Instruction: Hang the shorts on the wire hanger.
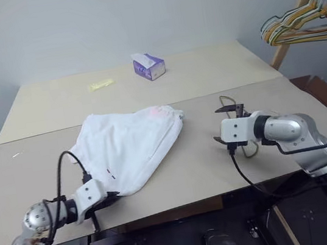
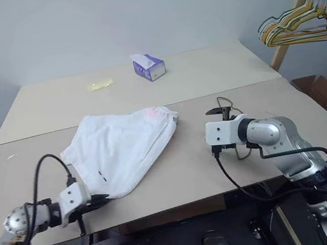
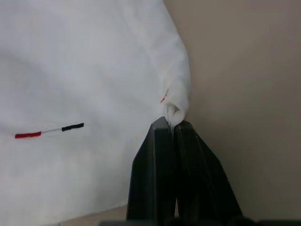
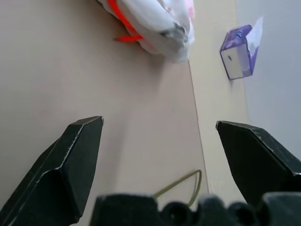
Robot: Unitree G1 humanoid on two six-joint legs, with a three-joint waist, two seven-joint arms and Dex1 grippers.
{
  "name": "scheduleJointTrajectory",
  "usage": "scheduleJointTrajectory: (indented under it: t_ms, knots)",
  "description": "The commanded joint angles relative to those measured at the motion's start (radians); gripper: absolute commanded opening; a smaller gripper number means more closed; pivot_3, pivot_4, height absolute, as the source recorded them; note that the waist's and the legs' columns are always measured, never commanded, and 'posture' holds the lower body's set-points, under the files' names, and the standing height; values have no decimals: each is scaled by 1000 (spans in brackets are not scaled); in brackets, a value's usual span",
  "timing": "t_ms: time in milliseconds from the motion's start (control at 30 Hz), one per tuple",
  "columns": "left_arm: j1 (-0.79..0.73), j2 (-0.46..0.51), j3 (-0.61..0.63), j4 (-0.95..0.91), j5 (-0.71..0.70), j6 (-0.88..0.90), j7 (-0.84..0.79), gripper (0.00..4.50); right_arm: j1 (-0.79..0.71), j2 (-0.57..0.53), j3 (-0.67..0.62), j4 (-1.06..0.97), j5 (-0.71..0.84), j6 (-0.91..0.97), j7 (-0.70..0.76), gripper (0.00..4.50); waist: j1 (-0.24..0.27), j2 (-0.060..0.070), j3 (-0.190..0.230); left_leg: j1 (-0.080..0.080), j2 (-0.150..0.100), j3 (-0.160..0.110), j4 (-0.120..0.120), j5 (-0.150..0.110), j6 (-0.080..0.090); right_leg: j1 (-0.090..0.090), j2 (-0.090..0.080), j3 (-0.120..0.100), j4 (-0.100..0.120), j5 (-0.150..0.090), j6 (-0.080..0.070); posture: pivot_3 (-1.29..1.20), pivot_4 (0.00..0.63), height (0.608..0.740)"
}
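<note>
The white shorts (image 1: 131,144) lie flat on the near table, waistband with a pink mark toward the far side. At their near hem corner my left gripper (image 1: 112,196) is shut on a fold of the cloth (image 3: 173,110); a small red-and-black mark (image 3: 49,131) shows beside it. The thin olive wire hanger (image 1: 228,98) lies on the table right of the shorts, mostly covered by my right arm. My right gripper (image 1: 222,126) hovers open over it, nothing between its fingers, pointing toward the shorts' waistband (image 4: 155,23). A bend of the hanger wire (image 4: 186,182) shows below that gripper.
A purple tissue box (image 1: 149,66) and a small yellow item (image 1: 100,84) sit on the far table. A wooden rack with a bunch of yellow and green hangers (image 1: 302,20) stands at the far right. A seam (image 1: 42,133) runs between the two tables.
</note>
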Motion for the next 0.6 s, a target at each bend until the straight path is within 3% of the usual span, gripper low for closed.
scheduleJointTrajectory:
  t_ms: [33, 333, 600]
  knots:
    - [38, 52, 114, -89, -74, 4, -36, 17, -102, 35, 66, 161, -131, -140, -127, 4500, 0, 0, 0, 0, 0, 0, 0, 0, 0, 0, 0, 0, 0, 0, 0, 45, 0, 740]
    - [151, 102, 240, -180, -124, 31, -83, 17, -325, 171, 228, 566, -341, -441, -424, 4500, 0, 0, 0, 0, 0, 0, -1, 0, 0, 0, 0, 0, 0, 0, -1, 94, 0, 740]
    - [170, 98, 248, -202, -116, 42, -77, 17, -473, 250, 288, 787, -435, -535, -607, 4500, 4, 0, 0, 0, 0, -1, -1, 0, 0, 0, 0, 0, 1, 0, -1, 109, 0, 740]
